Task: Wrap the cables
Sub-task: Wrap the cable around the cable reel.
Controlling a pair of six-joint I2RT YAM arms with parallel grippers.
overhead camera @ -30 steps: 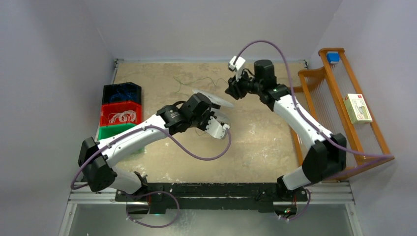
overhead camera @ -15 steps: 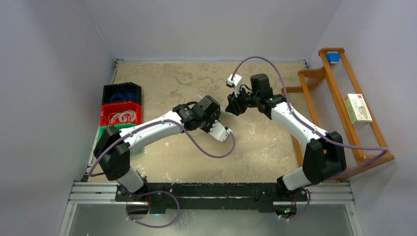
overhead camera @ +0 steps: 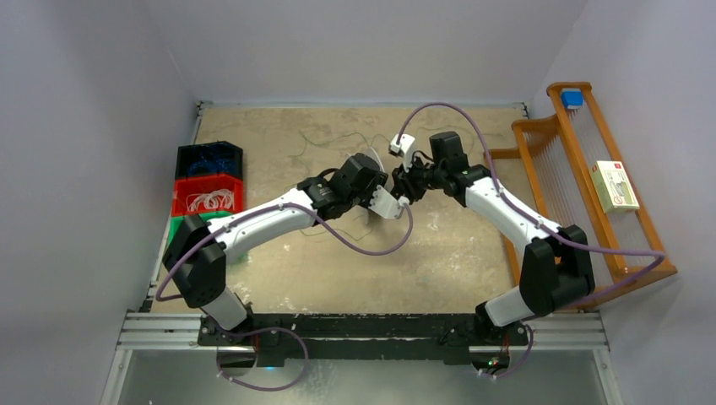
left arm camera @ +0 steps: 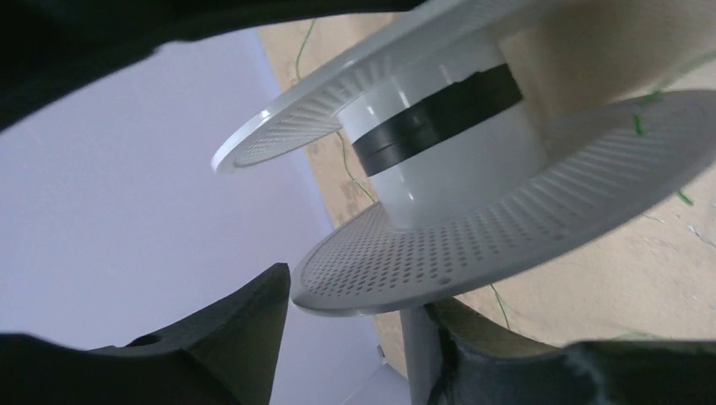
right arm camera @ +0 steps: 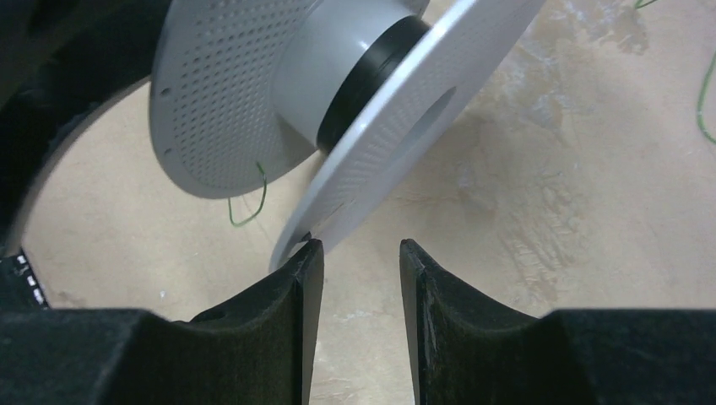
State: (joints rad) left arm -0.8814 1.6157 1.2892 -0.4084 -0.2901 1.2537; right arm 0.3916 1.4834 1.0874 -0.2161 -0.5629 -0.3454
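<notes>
Beige scuffed tabletop (overhead camera: 439,261) within pale walls (overhead camera: 84,126), left claw (left arm camera: 350,299) opening at the spool (left arm camera: 447,152), right claw (right arm camera: 353,253) parted.

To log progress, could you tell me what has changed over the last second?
The left claw, opening at the spool, edged right while the right claw drew back to meet it, open, now at the flange. The spool was let go. The bins and wooden rack stayed put.

Both wrist views cut the flanges of the spool (left arm camera: 439,160) at the frame edge, and it is not gripped. In the top view the left gripper (overhead camera: 384,179) covers most of it. The cable (right arm camera: 250,218) is too thin to trace there.
</notes>
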